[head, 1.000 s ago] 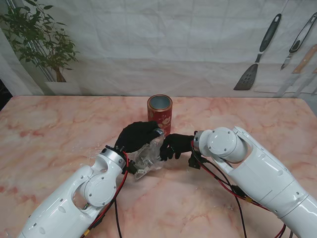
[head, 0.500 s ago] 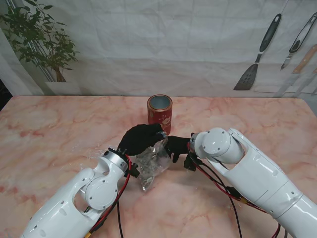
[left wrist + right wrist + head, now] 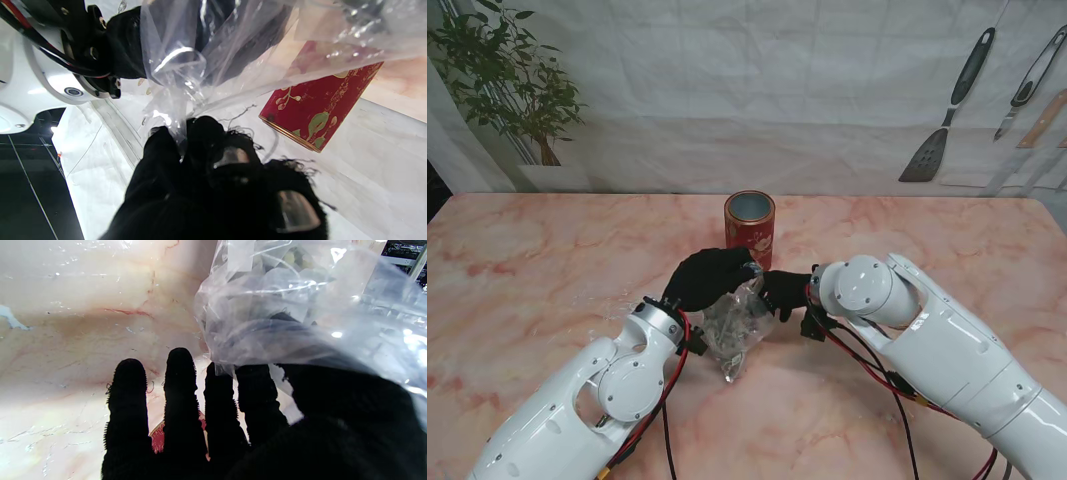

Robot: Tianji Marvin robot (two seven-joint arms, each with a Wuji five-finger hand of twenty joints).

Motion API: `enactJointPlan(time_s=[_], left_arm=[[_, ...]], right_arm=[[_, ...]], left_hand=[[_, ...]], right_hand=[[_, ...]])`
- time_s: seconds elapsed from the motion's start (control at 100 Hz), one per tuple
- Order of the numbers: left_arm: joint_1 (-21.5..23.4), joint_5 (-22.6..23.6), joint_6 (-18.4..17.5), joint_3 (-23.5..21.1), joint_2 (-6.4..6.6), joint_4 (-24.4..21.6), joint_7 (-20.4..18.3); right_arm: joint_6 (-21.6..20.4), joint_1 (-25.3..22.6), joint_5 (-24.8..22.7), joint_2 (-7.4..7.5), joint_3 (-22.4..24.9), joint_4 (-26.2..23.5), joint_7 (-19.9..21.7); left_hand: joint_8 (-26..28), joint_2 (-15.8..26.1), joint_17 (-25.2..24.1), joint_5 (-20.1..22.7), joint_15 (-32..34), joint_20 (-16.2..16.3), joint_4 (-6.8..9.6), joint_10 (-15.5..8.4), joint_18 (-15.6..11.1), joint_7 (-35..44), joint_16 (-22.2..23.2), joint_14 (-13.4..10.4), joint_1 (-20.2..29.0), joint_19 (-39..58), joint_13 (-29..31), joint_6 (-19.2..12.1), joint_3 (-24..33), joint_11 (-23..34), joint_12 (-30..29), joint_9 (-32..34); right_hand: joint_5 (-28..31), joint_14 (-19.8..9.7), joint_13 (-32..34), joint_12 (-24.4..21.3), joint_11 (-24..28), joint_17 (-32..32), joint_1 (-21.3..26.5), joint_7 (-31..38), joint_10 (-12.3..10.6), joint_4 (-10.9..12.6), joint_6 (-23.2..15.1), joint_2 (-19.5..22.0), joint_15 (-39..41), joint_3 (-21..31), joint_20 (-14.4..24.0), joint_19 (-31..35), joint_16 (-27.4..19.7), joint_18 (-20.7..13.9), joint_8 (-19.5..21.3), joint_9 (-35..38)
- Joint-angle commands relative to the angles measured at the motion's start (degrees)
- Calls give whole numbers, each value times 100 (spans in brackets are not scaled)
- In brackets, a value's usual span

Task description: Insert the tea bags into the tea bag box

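Observation:
A red tea tin (image 3: pixel 749 230) with an open top stands upright at the table's middle, also seen as the red tin (image 3: pixel 320 100). My left hand (image 3: pixel 710 278) is shut on the top of a clear plastic bag (image 3: pixel 735 328) of tea bags, which hangs just nearer to me than the tin. The left fingertips (image 3: pixel 180 133) pinch the gathered film of the bag (image 3: pixel 186 76). My right hand (image 3: pixel 785 293) sits against the bag's right side. Its fingers (image 3: pixel 180 386) are straight and spread, and the bag (image 3: pixel 283 306) drapes over the thumb side.
The pink marble table (image 3: pixel 547 260) runs wide on both sides. A potted plant (image 3: pixel 512 95) stands at the back left. Printed kitchen utensils (image 3: pixel 947 110) hang on the back wall at the right. Both forearms cross the near table.
The right hand has stayed against the bag. The left hand has stayed about where it was, and the bag now hangs lower, stretching toward me below the hands.

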Motion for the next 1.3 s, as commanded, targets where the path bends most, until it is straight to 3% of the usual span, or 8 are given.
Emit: enactJointPlan(time_s=[0.0,0.1,0.22,0.61,1.29], left_arm=[[-11,-4,59,-56,-12,-57,-86],[3,7,98,-114,4,-63,-153],[23,21,140,-190,20,-68,-222],[9,63,357,-328,35,-89,-316],[-2,39,496,-425,27,-81,-319]], right_arm=[[-72,-107,-10,-8,83,-38,18],[-76,-271,107,-56,286,-83,-144],[-141,-504,131,-97,541,-197,-357],[-221,-867,-33,-109,1056,-603,-603],[-214,-942,-649,-118,1316,-1111,-897]], left_hand=[[239,260,-96,476,404,-59,203,200,-1202,872,57,479,324,1455,200,1154,126,540,150,198],[238,260,-96,487,404,-59,204,205,-1202,874,58,479,323,1455,200,1141,127,541,151,196],[243,265,-96,470,404,-59,203,204,-1202,877,58,479,317,1455,200,1138,127,541,151,195],[239,255,-96,480,403,-59,204,212,-1202,875,59,479,314,1455,200,1145,124,539,152,194],[239,258,-96,468,403,-59,207,201,-1202,871,59,479,314,1455,200,1139,127,538,153,199]], right_hand=[[-238,24,-244,-27,100,-112,210,183,-24,295,13,186,-23,41,-62,130,-22,165,351,-281],[-388,3,-521,0,41,-248,293,138,2,416,68,366,-138,98,-62,103,-102,121,788,-578],[-443,-14,-665,-17,-22,-316,415,126,19,389,139,464,-233,105,-60,85,-161,104,953,-731],[-396,29,-745,-187,-224,-348,460,56,69,287,184,461,-450,169,-51,59,-304,65,1061,-820],[-282,91,-546,-85,-133,-231,423,28,161,277,368,308,-216,472,61,180,-206,30,1177,-577]])
